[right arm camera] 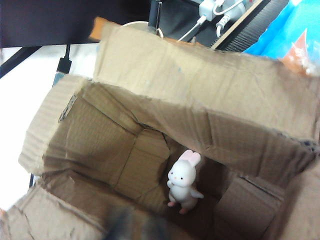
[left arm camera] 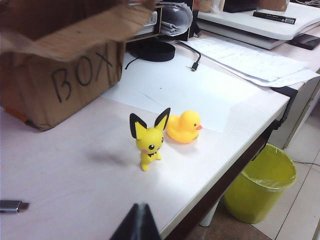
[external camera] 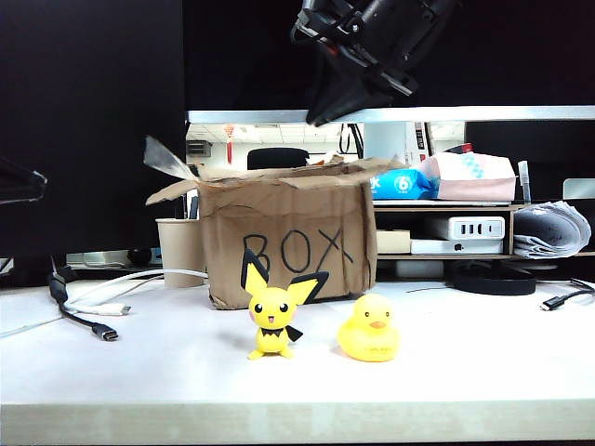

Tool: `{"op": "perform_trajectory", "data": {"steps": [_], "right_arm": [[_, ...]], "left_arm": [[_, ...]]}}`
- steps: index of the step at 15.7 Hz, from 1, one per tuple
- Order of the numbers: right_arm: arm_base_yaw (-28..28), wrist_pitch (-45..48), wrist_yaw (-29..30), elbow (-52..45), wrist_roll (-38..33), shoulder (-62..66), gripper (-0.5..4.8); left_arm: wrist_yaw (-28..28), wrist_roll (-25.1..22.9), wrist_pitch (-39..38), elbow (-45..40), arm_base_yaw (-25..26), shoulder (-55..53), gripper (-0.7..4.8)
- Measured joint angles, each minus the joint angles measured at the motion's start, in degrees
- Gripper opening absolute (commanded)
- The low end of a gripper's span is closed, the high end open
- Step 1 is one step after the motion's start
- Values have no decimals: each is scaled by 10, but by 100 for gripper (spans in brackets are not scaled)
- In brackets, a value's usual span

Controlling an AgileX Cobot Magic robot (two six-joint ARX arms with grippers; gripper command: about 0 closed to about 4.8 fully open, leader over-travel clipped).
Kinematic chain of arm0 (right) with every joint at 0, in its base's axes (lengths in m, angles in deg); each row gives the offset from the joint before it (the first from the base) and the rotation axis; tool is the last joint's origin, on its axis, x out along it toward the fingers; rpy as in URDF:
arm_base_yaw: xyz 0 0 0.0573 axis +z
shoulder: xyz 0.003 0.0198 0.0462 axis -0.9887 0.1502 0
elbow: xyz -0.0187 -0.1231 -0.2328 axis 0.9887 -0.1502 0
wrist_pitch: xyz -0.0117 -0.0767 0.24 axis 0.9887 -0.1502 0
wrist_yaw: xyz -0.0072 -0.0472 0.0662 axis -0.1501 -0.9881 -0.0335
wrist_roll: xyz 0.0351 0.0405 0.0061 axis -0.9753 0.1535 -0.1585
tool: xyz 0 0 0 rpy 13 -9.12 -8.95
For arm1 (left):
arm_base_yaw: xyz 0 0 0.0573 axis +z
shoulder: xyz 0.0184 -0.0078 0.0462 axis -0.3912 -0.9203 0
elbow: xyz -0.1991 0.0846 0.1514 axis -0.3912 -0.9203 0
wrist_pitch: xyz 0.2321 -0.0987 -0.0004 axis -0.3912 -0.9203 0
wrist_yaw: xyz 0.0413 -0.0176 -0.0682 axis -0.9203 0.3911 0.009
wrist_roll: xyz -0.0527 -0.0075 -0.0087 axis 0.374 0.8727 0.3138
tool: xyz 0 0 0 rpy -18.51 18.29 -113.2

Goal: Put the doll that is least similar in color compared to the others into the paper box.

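The doll (right arm camera: 183,182), a small pale pink-white rabbit, stands upright on the floor inside the paper box (right arm camera: 125,145), apart from any gripper. The brown box marked "BOX" (external camera: 288,232) stands at the back of the table; the left wrist view shows its front (left arm camera: 50,75). My right gripper (external camera: 330,102) hangs high above the box's open top. In its own view it is only a dark blur (right arm camera: 135,227) at the box rim, so its jaws cannot be read. My left gripper (left arm camera: 139,222) hovers over the table's front part, its fingers pressed together and empty.
A yellow black-eared mouse figure (external camera: 272,316) (left arm camera: 148,142) and a yellow rubber duck (external camera: 370,328) (left arm camera: 183,127) stand in front of the box. A beige paper cup (external camera: 181,251) and cables (external camera: 88,311) lie to its left. A green bin (left arm camera: 260,185) stands below the table edge.
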State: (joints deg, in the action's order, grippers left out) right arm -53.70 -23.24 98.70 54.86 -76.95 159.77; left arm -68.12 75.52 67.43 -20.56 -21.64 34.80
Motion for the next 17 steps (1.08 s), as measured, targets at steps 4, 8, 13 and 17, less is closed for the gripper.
{"op": "perform_trajectory", "data": {"steps": [4, 8, 13, 17], "right_arm": [[0, -18, -7, 0, 0, -39, -8], [-1, -70, -123, -32, 21, -127, -8], [0, 10, -165, -233, 11, -282, -8], [0, 160, -166, -359, -10, -383, -8]], "left_arm": [[0, 0, 0, 0, 0, 0, -5], [0, 0, 0, 0, 0, 0, -5], [2, 0, 0, 0, 90, 0, -5], [0, 0, 0, 0, 264, 0, -5]]}}
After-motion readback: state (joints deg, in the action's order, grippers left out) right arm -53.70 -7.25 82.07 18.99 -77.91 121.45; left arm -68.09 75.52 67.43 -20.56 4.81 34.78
